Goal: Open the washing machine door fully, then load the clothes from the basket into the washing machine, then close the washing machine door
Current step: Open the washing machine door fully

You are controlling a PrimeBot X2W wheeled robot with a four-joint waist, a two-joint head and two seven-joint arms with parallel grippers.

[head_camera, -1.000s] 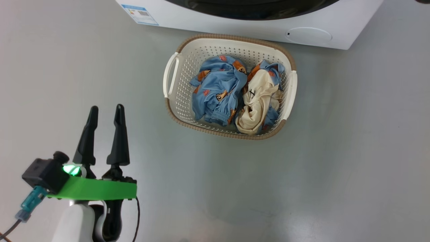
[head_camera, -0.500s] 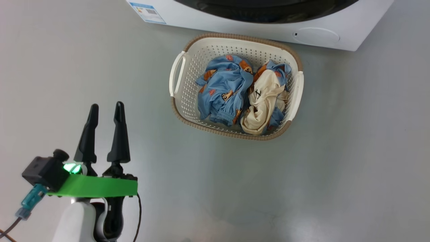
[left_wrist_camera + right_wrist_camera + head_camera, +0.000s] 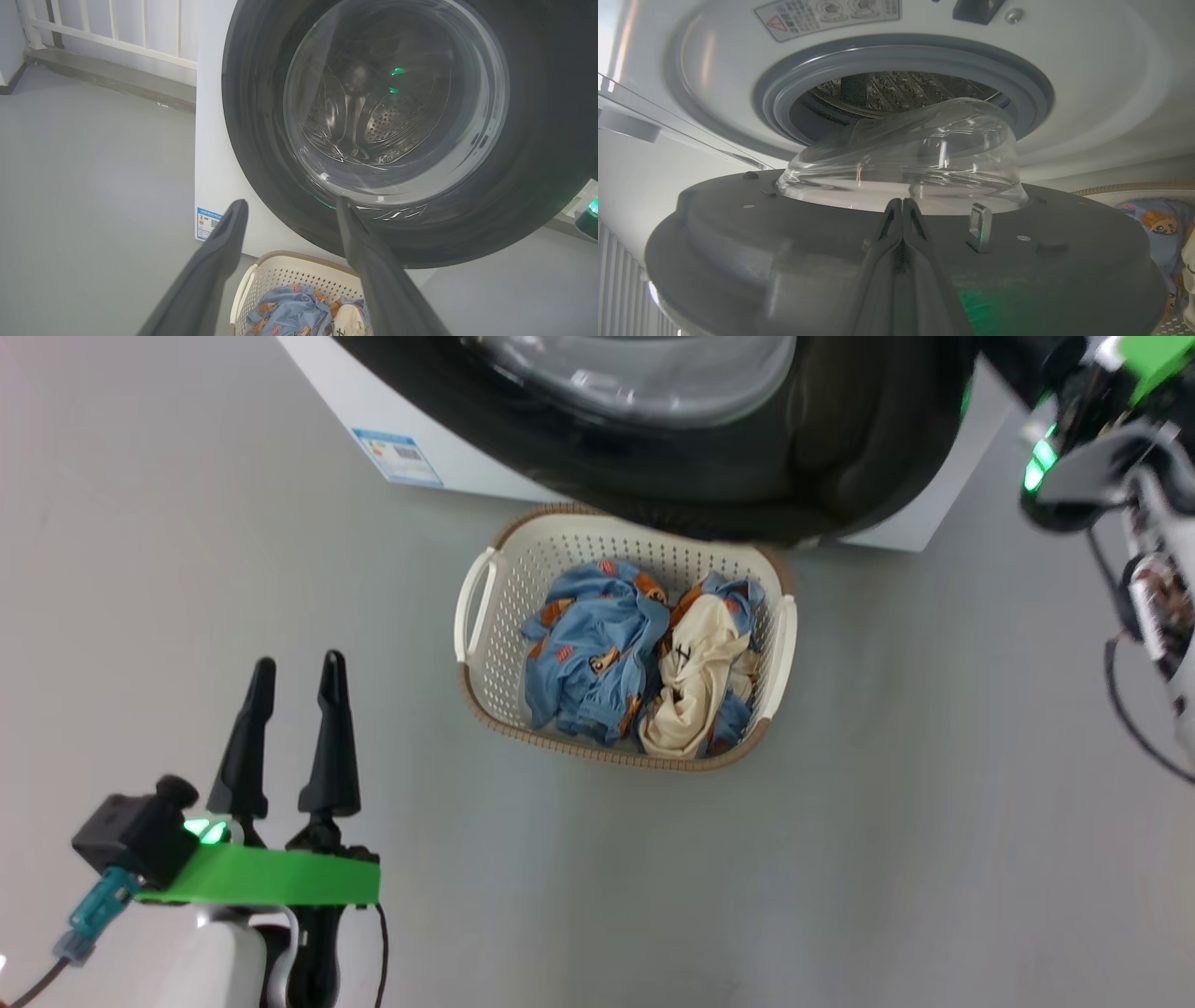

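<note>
Opening is in hand: the right gripper (image 3: 902,201), fingers together behind the part-open washing machine door (image 3: 761,261), likely must push it wider; the left gripper (image 3: 297,663) hangs spread, near left.

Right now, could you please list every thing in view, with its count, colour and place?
washing machine: one, white, behind the basket
door: one, black with clear glass, partly open over the basket
drum: one, steel, inside the machine
rubber seal: one, grey, around the drum's mouth
label: one, blue, low on the machine's front
basket: one, cream with brown rim, on the floor
clothes: a few, blue with orange print plus one cream, in the basket
railing: one, white, beyond the machine
left gripper: one, dark, open, left of the basket
right gripper: one, dark, shut, at the door's inner side
</note>
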